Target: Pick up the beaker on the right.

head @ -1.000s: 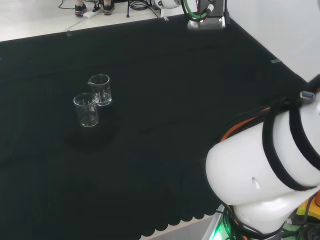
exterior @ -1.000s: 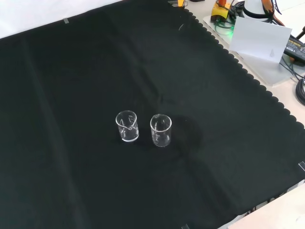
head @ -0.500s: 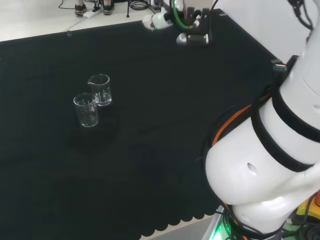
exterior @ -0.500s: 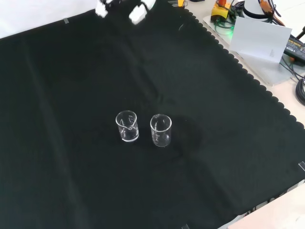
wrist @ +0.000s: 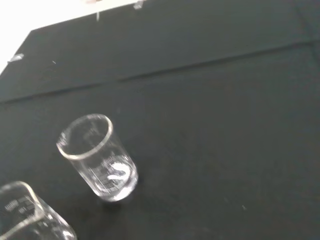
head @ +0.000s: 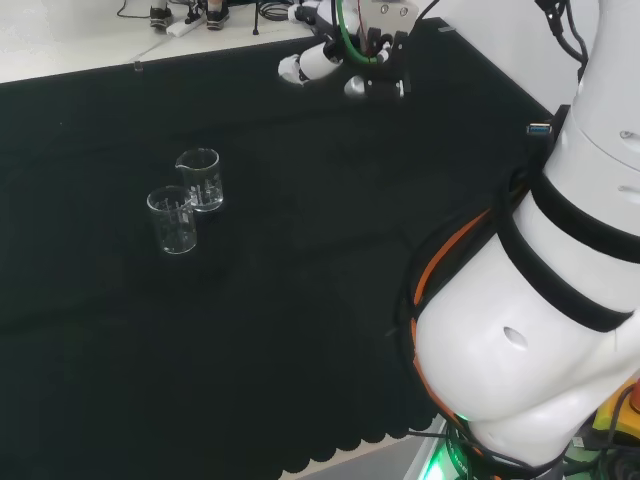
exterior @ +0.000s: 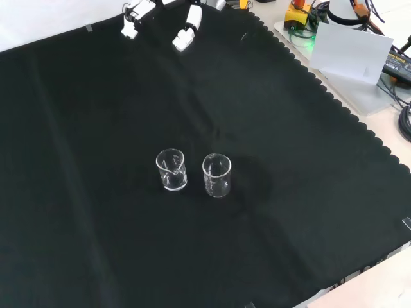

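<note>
The black and white hand point(exterior: 183, 29), fingers spread and holding nothing, hangs far from the small clear glass beaker point(exterior: 216, 175) on the front view's right; next it must come down around it.

A black cloth point(exterior: 96, 244) covers the desk, lying in faint long folds. Its scalloped hem point(exterior: 334, 96) runs along the right edge in the front view and along the near edge point(head: 330, 455) in the head view. Beyond the hem in the front view the pale desk top point(exterior: 379, 289) shows, with a grey sheet point(exterior: 350, 51) and black cables point(exterior: 403, 112) on it. In the head view a light floor point(head: 70, 35) lies past the cloth's far edge, and a white wall point(head: 500, 45) stands at the right.
</note>
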